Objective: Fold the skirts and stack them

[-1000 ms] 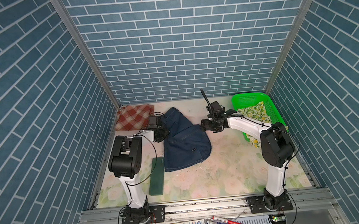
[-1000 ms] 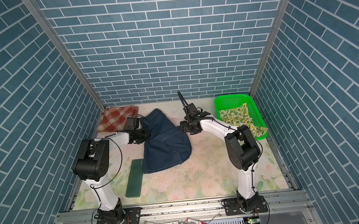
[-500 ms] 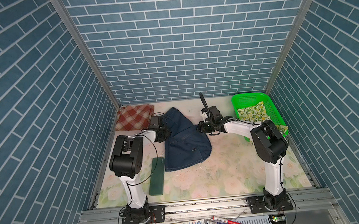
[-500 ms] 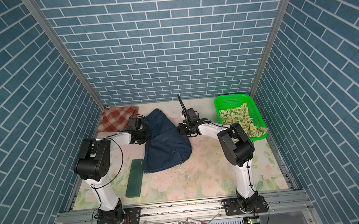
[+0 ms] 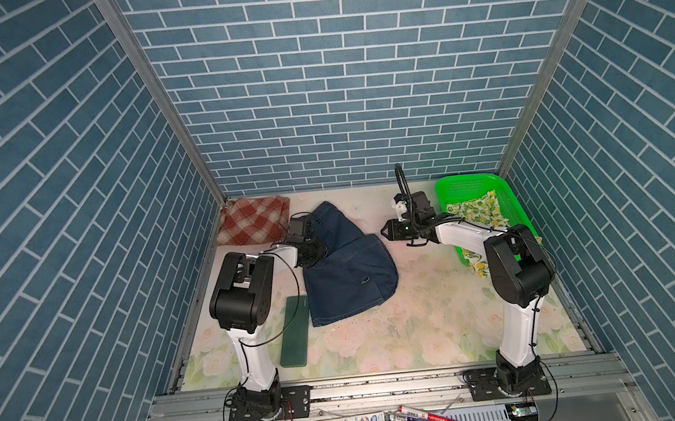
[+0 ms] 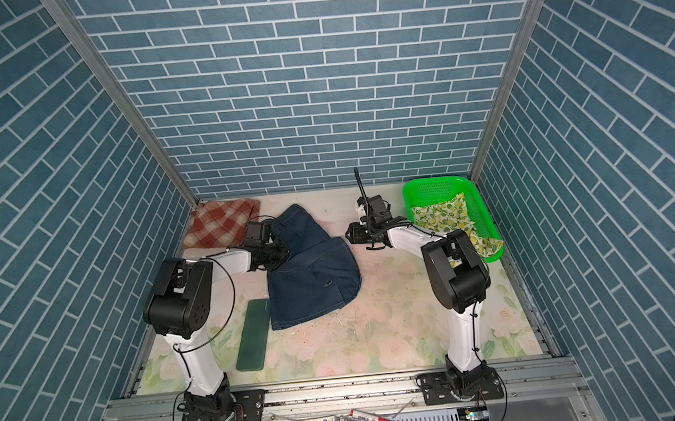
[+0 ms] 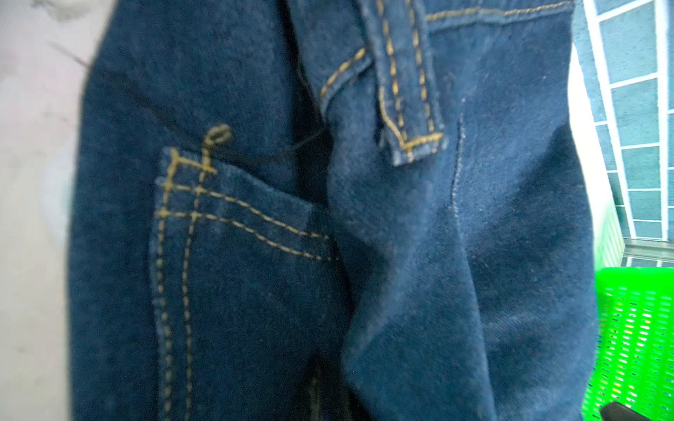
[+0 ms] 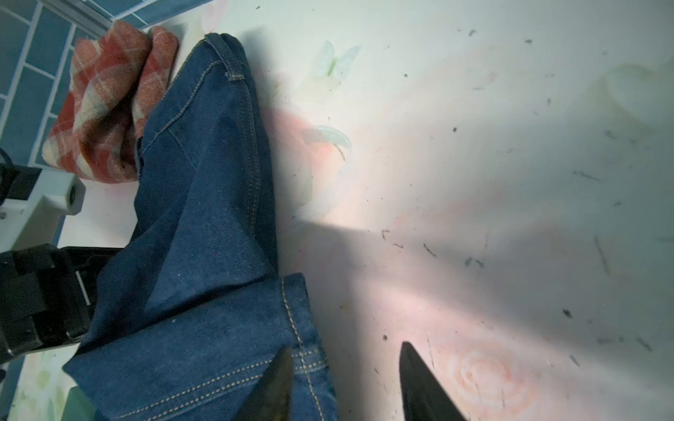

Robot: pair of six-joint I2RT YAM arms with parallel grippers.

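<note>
1. Plaid skirt (image 5: 254, 225), rust and cream, lies folded in the far left corner against the wall. The right wrist view shows its rolled folds (image 8: 102, 109) touching the denim.
2. Left jaws are narrow, pinching the left edge of the denim skirt (image 5: 345, 269). The left wrist view is nearly all denim (image 7: 401, 255): pocket, belt loop, tan stitching.
3. Dark green pad (image 5: 295, 332) lies flat toward the front, just beside the denim's hem.
4. The denim skirt is dark blue and partly folded, centre-left, with its waist toward the back wall.
5. Bare counter (image 5: 420, 316) runs right of the denim and forward.
6. Right jaws are parted and hold nothing. One fingertip (image 8: 277, 382) is over the hem corner, the other over bare counter.
7. Lemon-print skirt (image 5: 480, 211) lies in the green basket (image 5: 471, 185) in the far right corner, trailing over the basket's near rim.
</note>
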